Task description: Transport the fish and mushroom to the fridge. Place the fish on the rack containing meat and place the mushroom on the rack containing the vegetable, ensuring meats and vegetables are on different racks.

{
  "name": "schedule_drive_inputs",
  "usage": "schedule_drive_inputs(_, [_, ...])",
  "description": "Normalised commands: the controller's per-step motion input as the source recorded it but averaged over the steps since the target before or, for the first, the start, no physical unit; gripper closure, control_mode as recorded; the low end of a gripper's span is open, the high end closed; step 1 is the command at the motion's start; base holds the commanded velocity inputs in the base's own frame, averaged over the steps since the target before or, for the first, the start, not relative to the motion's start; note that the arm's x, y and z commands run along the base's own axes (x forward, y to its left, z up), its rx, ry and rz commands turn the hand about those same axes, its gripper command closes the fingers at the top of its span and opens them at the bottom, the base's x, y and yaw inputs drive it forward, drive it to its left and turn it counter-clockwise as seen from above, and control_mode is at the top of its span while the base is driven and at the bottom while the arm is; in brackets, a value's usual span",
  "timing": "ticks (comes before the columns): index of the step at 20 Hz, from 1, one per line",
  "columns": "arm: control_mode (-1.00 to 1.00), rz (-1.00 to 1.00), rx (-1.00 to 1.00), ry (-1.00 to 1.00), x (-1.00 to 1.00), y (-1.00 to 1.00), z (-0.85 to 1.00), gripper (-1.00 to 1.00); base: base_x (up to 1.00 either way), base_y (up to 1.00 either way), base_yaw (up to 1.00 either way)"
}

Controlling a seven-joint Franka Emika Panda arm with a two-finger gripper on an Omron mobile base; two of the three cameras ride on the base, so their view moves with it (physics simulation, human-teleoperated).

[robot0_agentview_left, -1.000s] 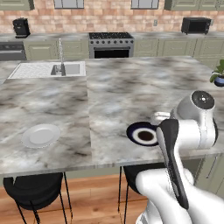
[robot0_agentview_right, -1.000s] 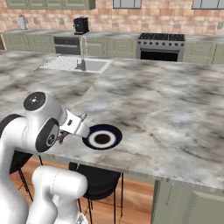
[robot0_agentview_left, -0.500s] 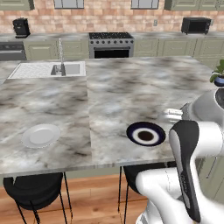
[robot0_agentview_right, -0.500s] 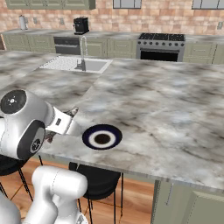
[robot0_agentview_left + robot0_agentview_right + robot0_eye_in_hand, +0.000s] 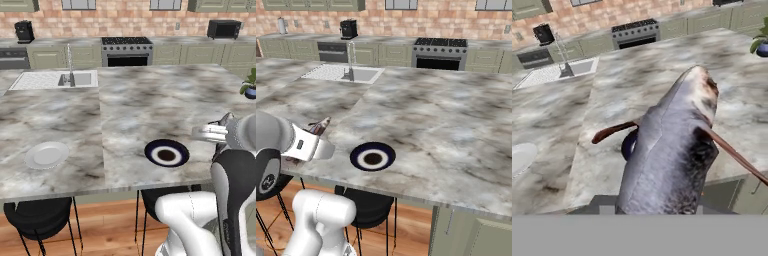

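One fish (image 5: 672, 150) in claw, high above counter edge (image 5: 662, 192).

the fish (image 5: 672, 150) hides the fingers and most of the dark bowl (image 5: 629, 144)

The fish (image 5: 672, 150) is a slender grey body, darker and speckled along one flank, paler toward the rounded head, with thin reddish-brown fins sticking out to both sides. It stands lengthwise along the hand view, head pointing away. In the right base view its pointed tip (image 5: 321, 125) pokes out above the desk edge.
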Motion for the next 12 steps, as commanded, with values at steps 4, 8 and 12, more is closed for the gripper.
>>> schedule_drive_inputs(4, [1.0,0.0,0.0,-0.06,-0.26,0.0,0.26,1.0,-0.32,-0.02,0.0])
schedule_drive_inputs(8, [1.0,0.0,0.0,0.0,0.0,0.0,0.0,1.0,-0.26,-0.56,0.0])
schedule_drive_inputs(12, [1.0,0.0,0.0,0.0,0.0,0.0,0.0,1.0,-0.32,-1.0,0.0])
